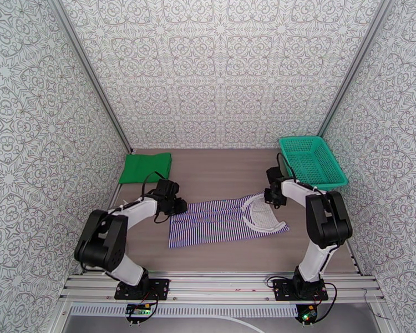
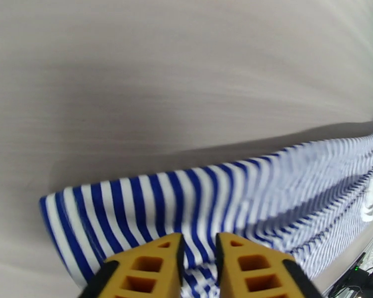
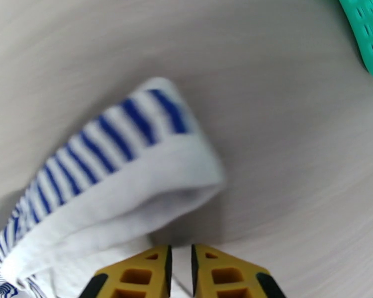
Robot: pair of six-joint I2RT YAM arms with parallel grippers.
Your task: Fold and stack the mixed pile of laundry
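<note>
Grips the striped shirt [image 1: 224,220] at the left end only, mid-table [image 1: 219,173]: left gripper [image 1: 179,206] clenched on the striped hem end, cloth nipped between nearly touching fingers [image 2: 156,264]. Right gripper [image 1: 272,195] slightly open beside the white-trimmed collar end, that edge raised off the wood in the right wrist view. Shows green cloth [image 1: 146,167] lying at far left corner, well apart from shirt; teal basket [image 1: 302,140] far right.

My counter [image 1: 219,173] — green cloth [image 1: 146,167] at far-left corner, striped shirt [image 1: 222,223] across the middle, teal basket [image 1: 302,140] far right.
</note>
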